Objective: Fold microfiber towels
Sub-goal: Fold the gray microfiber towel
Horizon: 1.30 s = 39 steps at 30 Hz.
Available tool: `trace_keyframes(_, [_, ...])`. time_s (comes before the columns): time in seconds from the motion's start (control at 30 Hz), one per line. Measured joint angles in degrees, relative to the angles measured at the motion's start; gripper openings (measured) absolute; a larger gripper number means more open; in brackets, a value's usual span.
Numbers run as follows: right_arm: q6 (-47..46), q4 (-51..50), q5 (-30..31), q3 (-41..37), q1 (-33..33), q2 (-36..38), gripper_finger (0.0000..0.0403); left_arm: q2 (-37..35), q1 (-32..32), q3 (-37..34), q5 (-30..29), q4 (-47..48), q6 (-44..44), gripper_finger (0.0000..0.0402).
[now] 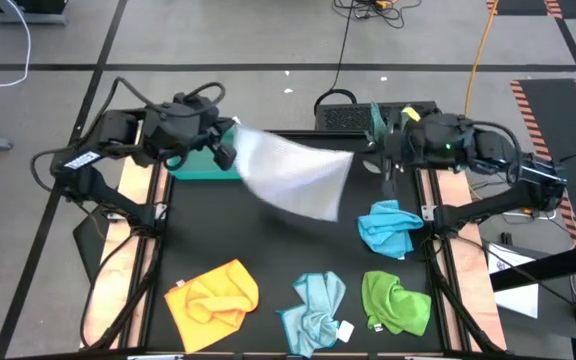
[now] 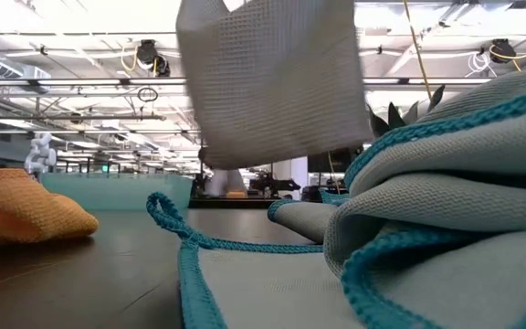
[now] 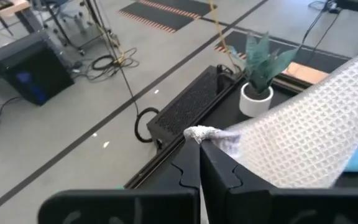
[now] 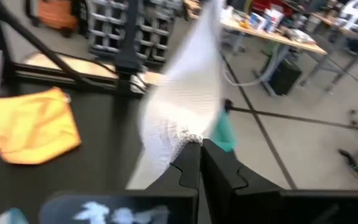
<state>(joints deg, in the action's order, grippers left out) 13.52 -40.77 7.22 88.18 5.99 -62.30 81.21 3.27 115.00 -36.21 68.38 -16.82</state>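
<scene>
So the white-grey towel (image 1: 293,175) is up in the air over the far half of the black table (image 1: 268,250), stretched between both arms, and everything else sits around it. Going left to right: the left gripper (image 1: 230,140) is at the towel's left corner, fingers clamped tight on it, you can see the bunched corner pinched between them in the left wrist view (image 3: 207,134). Right under and behind that corner is the teal tray (image 1: 200,170), mostly hidden by the arm. Nearer the front edge, well left of the towel, lies the yellow-orange towel (image 1: 215,297), crumpled. Pretty much straight below the hanging towel, at the front, is the pale blue towel (image 1: 315,305) with its white tag showing. Right of that, the green towel (image 1: 395,303), scrunched up. The bright blue towel (image 1: 388,227) sits just past the hanging towel's right lower corner. The right gripper (image 1: 386,160) is closed on the towel's right corner, seen in its wrist view (image 4: 191,142). A small potted plant (image 1: 378,122) stands behind it.
</scene>
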Motion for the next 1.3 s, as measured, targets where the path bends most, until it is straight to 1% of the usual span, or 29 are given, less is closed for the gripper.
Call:
trace_keyframes(0.07, [1.1, 0.0, -1.3, 0.0, 3.2, 0.1, 0.0000, 0.0, 1.1, 0.0, 0.1, 0.7, 0.6, 0.0000])
trace_keyframes(0.2, [2.5, 0.0, -7.4, 0.0, 10.6, -0.5, 0.0000, 0.2, 4.2, -0.3, 0.8, 2.2, 1.1, 0.0000])
trace_keyframes(0.4, [5.1, 0.3, -14.7, 0.0, 20.8, -3.5, 0.0000, 0.2, 10.4, -0.4, 2.3, 3.7, 2.9, 0.0000])
trace_keyframes(0.5, [6.5, 0.7, -18.5, 0.0, 25.8, -5.4, 0.0000, 0.2, 14.2, -0.5, 4.2, 3.6, 4.8, 0.0000])
trace_keyframes(0.63, [8.7, 4.6, -22.6, 0.1, 31.9, -6.5, 0.0000, 0.2, 19.6, -0.5, 7.0, 2.4, 6.9, 0.0000])
trace_keyframes(0.77, [9.2, 4.9, -25.8, 0.8, 36.9, -6.7, 0.0000, 0.2, 24.1, -0.5, 13.1, 0.3, 8.2, 0.0000])
trace_keyframes(0.87, [8.4, 1.1, -28.6, 0.8, 38.5, -6.4, 0.0000, 1.0, 24.6, -0.5, 16.0, 1.7, 7.7, 0.0000])
trace_keyframes(1.07, [7.6, -13.3, -28.5, -0.9, 37.7, -6.4, 0.0000, 4.5, 20.1, -1.5, 16.8, 6.0, 4.8, 0.0000])
trace_keyframes(1.17, [5.8, -17.0, -29.0, -3.8, 35.8, -5.8, 0.0000, 5.1, 17.1, -5.1, 16.8, 6.6, 3.0, 0.0000])
trace_keyframes(1.3, [2.2, -16.9, -32.4, -9.7, 32.3, -3.4, 0.0000, 5.2, 12.9, -13.1, 17.0, 7.7, -2.5, 0.0000])
